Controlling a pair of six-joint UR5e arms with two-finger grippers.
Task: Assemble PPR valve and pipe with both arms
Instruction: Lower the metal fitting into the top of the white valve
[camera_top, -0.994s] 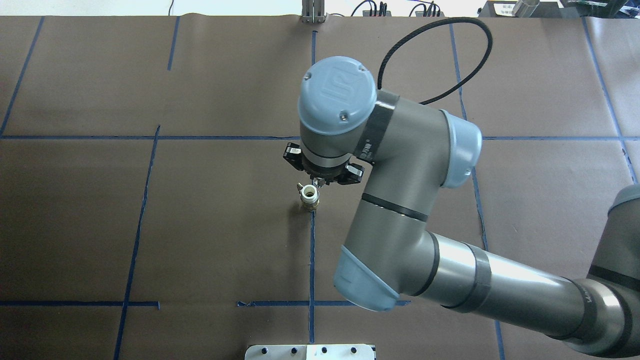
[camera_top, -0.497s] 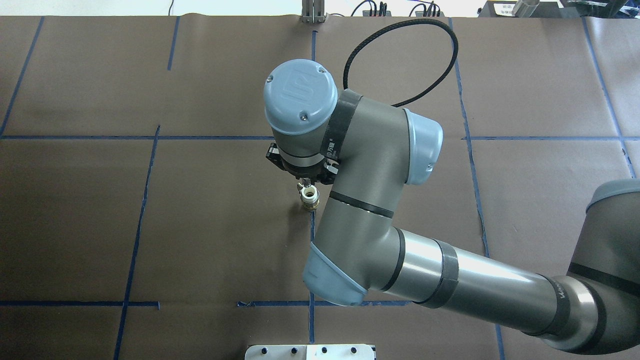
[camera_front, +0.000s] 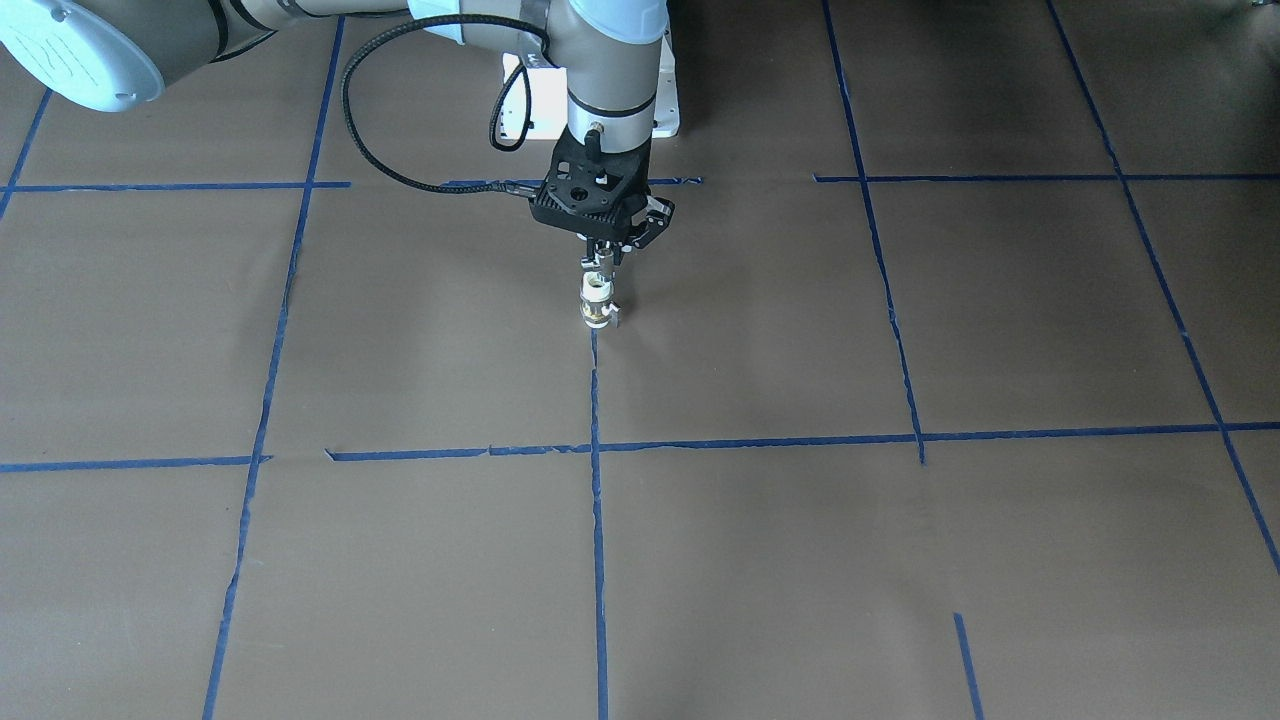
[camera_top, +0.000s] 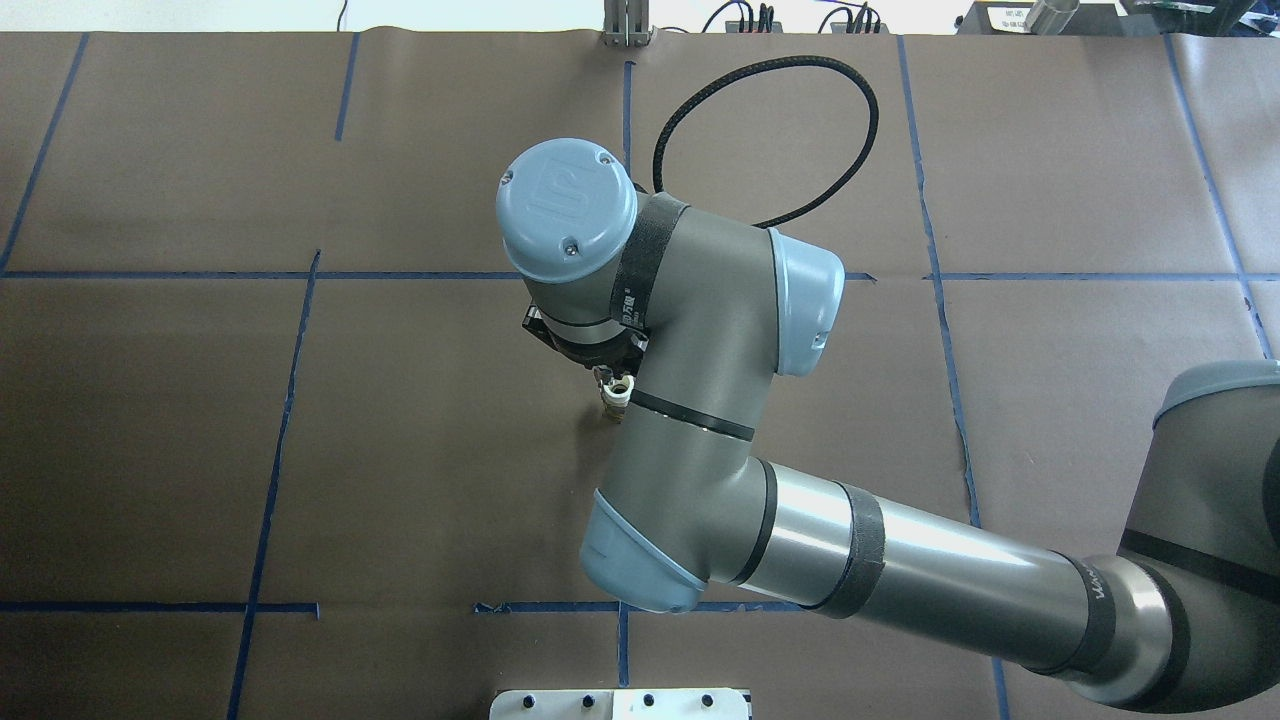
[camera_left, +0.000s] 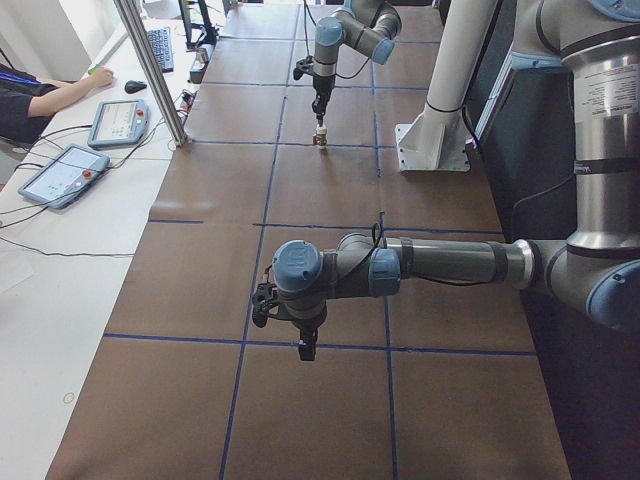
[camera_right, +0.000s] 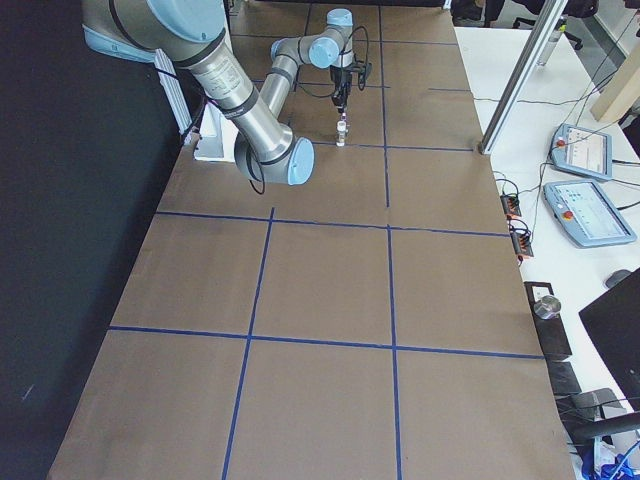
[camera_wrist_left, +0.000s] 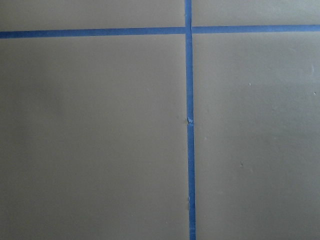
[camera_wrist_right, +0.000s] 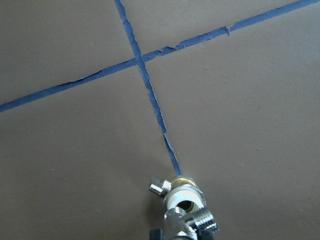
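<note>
Left arm stretched level, wrist bent down, left gripper hanging over the table (grip unreadable from this side) | right arm elbow-bent, right gripper vertical, pinching the pipe | pipe directly above the upright PPR valve, which stands on a blue tape line.

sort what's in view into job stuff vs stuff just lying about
Job: PPR valve, standing upright; pipe, held just above it by the right end effector; left end effector, waiting apart.
Lying about: teach pendants, keyboard, metal cup.
</note>
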